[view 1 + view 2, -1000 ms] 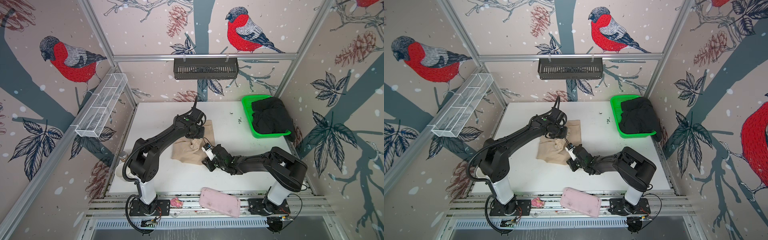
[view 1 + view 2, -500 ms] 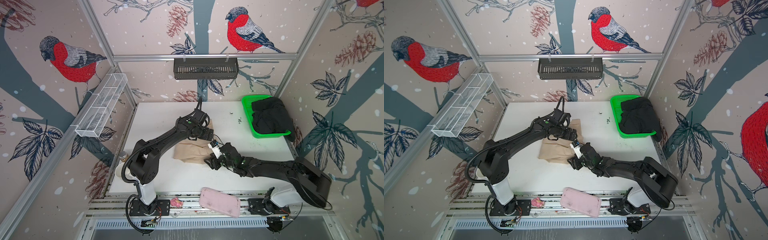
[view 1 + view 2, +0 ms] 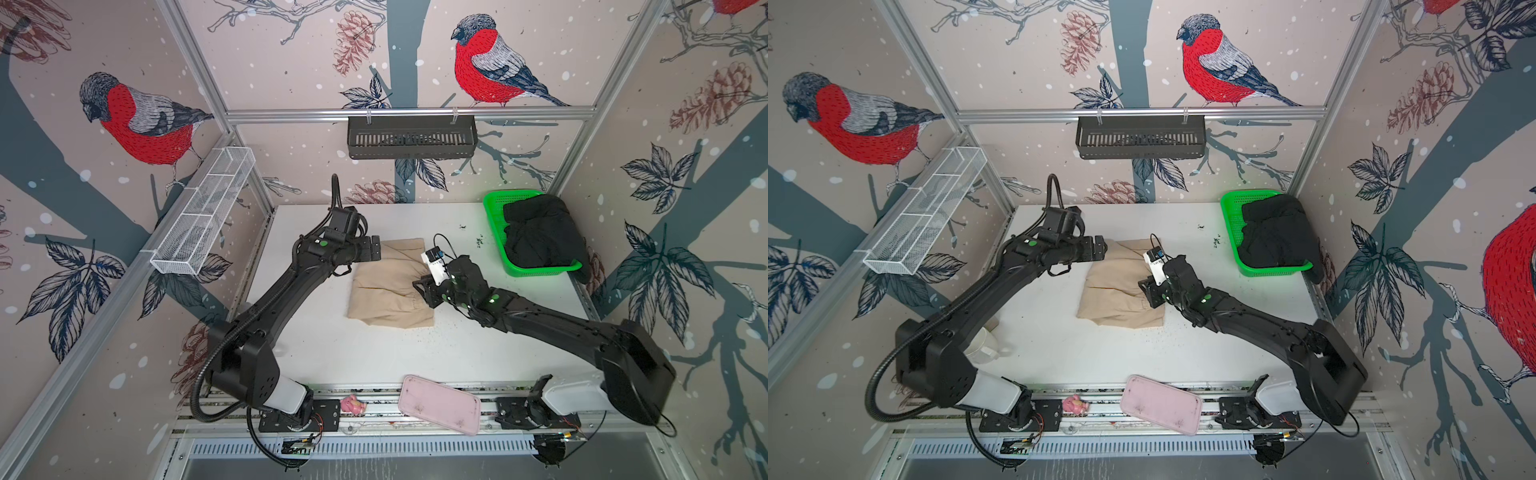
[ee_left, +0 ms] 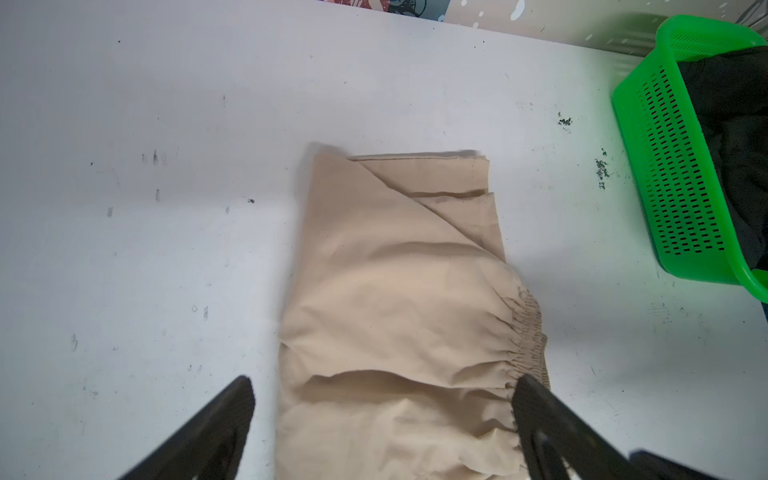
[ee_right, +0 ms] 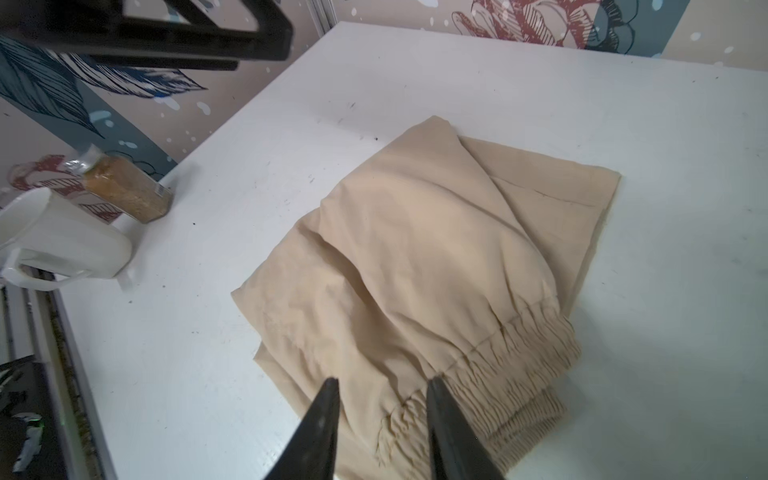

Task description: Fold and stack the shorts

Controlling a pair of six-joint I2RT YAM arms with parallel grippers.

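The beige shorts (image 3: 386, 286) (image 3: 1117, 291) lie folded flat mid-table, gathered waistband toward the right arm. My left gripper (image 3: 375, 248) (image 3: 1100, 248) hovers wide open over their back-left part. In the left wrist view its gripper (image 4: 382, 382) straddles the cloth (image 4: 395, 291) without pinching it. My right gripper (image 3: 424, 291) (image 3: 1148, 293) is at the waistband edge. In the right wrist view its gripper (image 5: 382, 382) has narrowly parted fingers over the gathered cloth (image 5: 415, 249). The black shorts (image 3: 536, 237) (image 3: 1275, 237) (image 4: 739, 124) are heaped in the green basket (image 3: 496, 232) (image 3: 1233, 224) (image 4: 673, 166).
A pink tray (image 3: 438, 409) and a small pink toy (image 3: 351, 405) sit on the front rail. A white mug (image 3: 984, 345) (image 5: 62, 241) and a spice jar (image 5: 124, 191) stand at the table's left edge. A black rack (image 3: 411, 137) and a white wire shelf (image 3: 203, 216) hang on the walls.
The left gripper has opened, let go of the beige cloth and drawn back to the left. The shorts have settled flat. The right gripper shifted toward the back along the waistband and narrowed its jaws.
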